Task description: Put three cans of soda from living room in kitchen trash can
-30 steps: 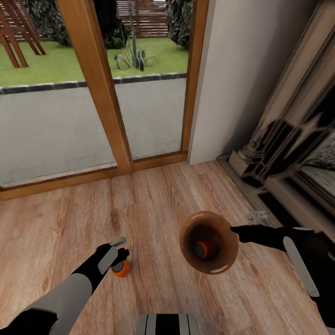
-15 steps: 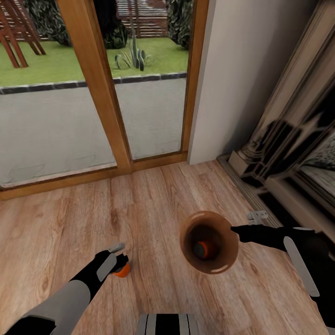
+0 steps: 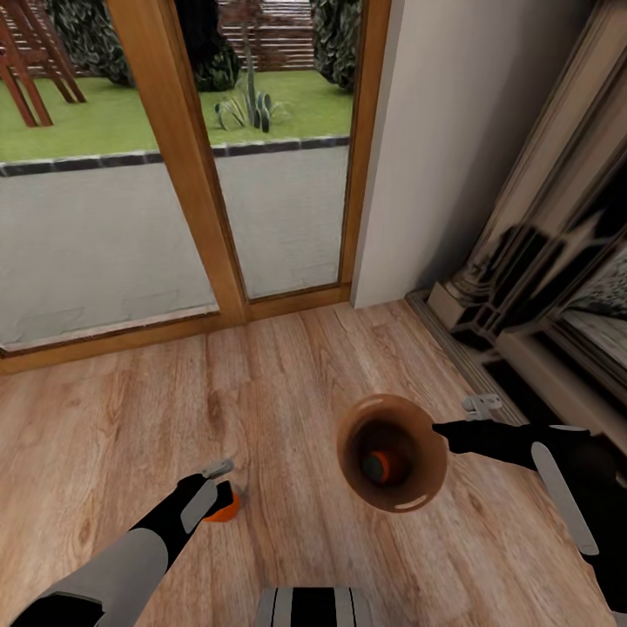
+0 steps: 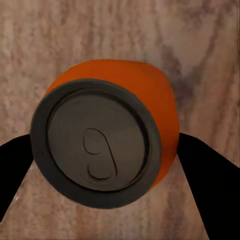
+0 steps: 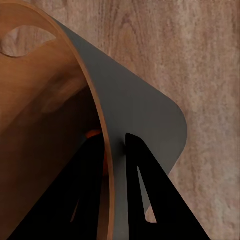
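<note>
- Nearest, at the lower edge of the head view: a striped grey and black part of the robot's own body (image 3: 315, 607).
- Left arm reaching forward and down to the wood floor (image 3: 287, 383), with the left claw (image 3: 214, 492) lowered over an orange can (image 3: 222, 504).
- In the left wrist view: the orange can (image 4: 107, 137) upright on the floor, grey top with pull tab facing the camera, one black finger (image 4: 210, 185) on each side of it. Fingers spread as wide as the can; touching it or not, cannot tell.
- To the right, about as near: the right claw (image 3: 441, 433) pinching the rim of the bin (image 3: 392, 453), which seems lifted above the floor and tilted with its mouth toward the head camera.
- In the right wrist view: one finger (image 5: 82, 200) inside the brown wall and the other outside the grey wall of the bin (image 5: 140, 115), almost together, with only the thin wall between them. Held firmly.
- Inside the bin, at the bottom: another orange can (image 3: 378, 466) with its grey top showing.
- Farther, beyond the floor: glass doors with a wood frame (image 3: 178, 165), with pavement and green grass behind the glass.
- Far right: a pale wall (image 3: 453, 148) and a dark fireplace surround (image 3: 540, 261) with shiny reflections.
</note>
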{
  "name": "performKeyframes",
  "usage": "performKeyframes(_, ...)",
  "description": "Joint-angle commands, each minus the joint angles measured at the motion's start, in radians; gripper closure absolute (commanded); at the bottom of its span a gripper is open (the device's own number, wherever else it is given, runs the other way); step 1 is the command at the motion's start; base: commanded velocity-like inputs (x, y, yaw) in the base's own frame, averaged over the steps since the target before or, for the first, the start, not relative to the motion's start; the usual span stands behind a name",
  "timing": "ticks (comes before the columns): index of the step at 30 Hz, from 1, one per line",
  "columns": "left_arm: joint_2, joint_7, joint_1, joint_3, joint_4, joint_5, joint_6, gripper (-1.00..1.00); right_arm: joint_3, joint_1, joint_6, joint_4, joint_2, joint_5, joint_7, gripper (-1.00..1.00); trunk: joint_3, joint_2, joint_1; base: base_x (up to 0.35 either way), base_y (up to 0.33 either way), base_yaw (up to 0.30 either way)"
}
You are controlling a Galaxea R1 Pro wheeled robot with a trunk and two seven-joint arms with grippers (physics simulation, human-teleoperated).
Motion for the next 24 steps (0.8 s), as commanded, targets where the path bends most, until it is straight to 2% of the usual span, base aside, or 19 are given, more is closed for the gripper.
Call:
performKeyframes(1, 0.000, -0.006, 0.000, 0.000, 0.000, -0.004, 0.001, 1.00, 0.000, 0.000, 0.004, 0.000, 0.000, -0.025, 0.002, 1.00, 0.000, 0.000, 0.000, 0.000, 0.000, 0.000)
performKeyframes(6, 0.000, -0.020, 0.001, 0.001, -0.003, -0.005, 0.000, 1.00, 0.000, 0.000, 0.004, 0.000, 0.000, -0.024, 0.002, 1.00, 0.000, 0.000, 0.000, 0.000, 0.000, 0.000)
performKeyframes(10, 0.000, -0.063, 0.006, 0.003, -0.017, -0.005, -0.001, 1.00, 0.000, -0.001, 0.004, 0.001, 0.001, -0.023, 0.002, 1.00, 0.000, 0.000, 0.000, 0.000, 0.000, 0.000)
performKeyframes(14, 0.000, -0.077, 0.007, 0.004, -0.022, -0.004, -0.001, 1.00, 0.000, -0.001, 0.004, 0.001, 0.001, -0.023, 0.002, 1.00, 0.000, 0.000, 0.000, 0.000, 0.000, 0.000)
performKeyframes(17, 0.000, -0.077, 0.018, 0.005, -0.058, -0.003, 0.005, 1.00, 0.000, -0.002, 0.004, 0.003, 0.001, -0.023, 0.002, 1.00, 0.000, 0.000, 0.000, 0.000, 0.000, 0.000)
performKeyframes(20, 0.001, -0.072, 0.062, 0.005, -0.147, -0.003, 0.016, 1.00, 0.000, -0.002, 0.004, 0.005, 0.001, -0.022, 0.002, 1.00, 0.000, 0.000, 0.000, 0.000, 0.000, 0.000)
performKeyframes(24, 0.001, -0.069, 0.086, 0.007, -0.191, -0.004, 0.020, 1.00, 0.000, -0.002, 0.004, 0.008, 0.002, -0.021, 0.002, 1.00, 0.016, 0.001, -0.002, 0.000, 0.000, 0.000)
